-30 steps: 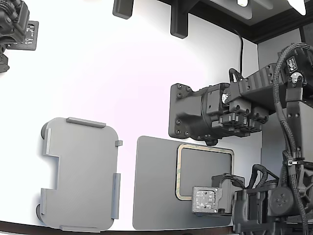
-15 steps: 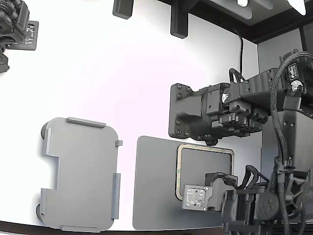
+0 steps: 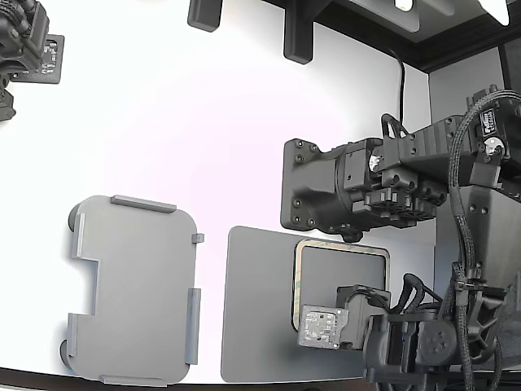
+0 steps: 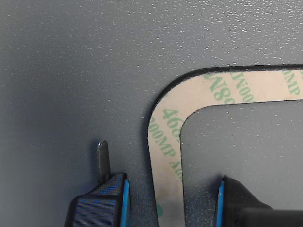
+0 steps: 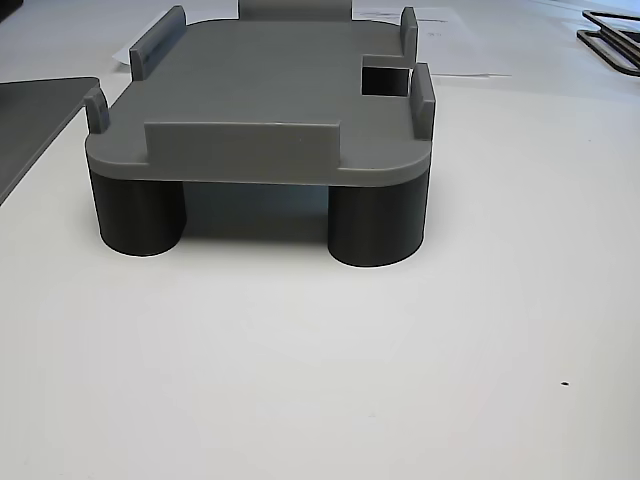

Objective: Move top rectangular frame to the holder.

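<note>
The top rectangular frame (image 3: 341,285) is lying flat on the dark grey mat (image 3: 259,309), which is sitting on the white worktop (image 3: 203,138). In the exterior view the frame is occupying the mat's right part, its tan rim outlining an open centre through which the mat is showing.

The claw (image 4: 170,198) is standing spread, one finger (image 4: 102,205) outside the frame's rim and the other inside the open centre, so that one side of the rim near a rounded corner is running between them. Neither finger is touching the rim. Green print is showing on the tan rim in the wrist view.

Compared with the earlier exterior frames, the arm's wrist block (image 3: 321,326) is sitting further toward the exterior view's left and slightly higher, now overlapping the frame's lower left corner instead of its lower edge nearer the middle. The frame and mat are lying where they were.

The holder (image 3: 134,289) is standing well apart at the exterior view's left, on round feet (image 5: 377,222), with raised tabs along its edges and nothing on it.
</note>
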You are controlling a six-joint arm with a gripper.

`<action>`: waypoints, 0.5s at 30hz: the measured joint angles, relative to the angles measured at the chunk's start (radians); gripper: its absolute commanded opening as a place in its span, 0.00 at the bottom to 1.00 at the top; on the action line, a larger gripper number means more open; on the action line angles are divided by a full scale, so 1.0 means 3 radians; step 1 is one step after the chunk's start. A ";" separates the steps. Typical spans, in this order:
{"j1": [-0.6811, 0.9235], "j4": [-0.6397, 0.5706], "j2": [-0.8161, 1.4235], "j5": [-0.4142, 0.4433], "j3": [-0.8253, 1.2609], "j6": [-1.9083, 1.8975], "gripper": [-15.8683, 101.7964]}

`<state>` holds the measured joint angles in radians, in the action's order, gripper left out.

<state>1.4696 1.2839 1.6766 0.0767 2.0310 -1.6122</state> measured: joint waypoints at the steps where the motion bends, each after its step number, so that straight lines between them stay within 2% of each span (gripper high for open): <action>1: 0.0005 0.0000 0.0000 0.0000 0.0000 0.0000 0.68; 8: 0.0005 0.0051 -0.0056 0.0000 -0.0041 0.0010 0.50; 15: 0.0005 0.0143 -0.0061 0.0000 -0.0051 0.0031 0.22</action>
<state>1.4711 1.3269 1.6582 0.0767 2.0157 -1.6030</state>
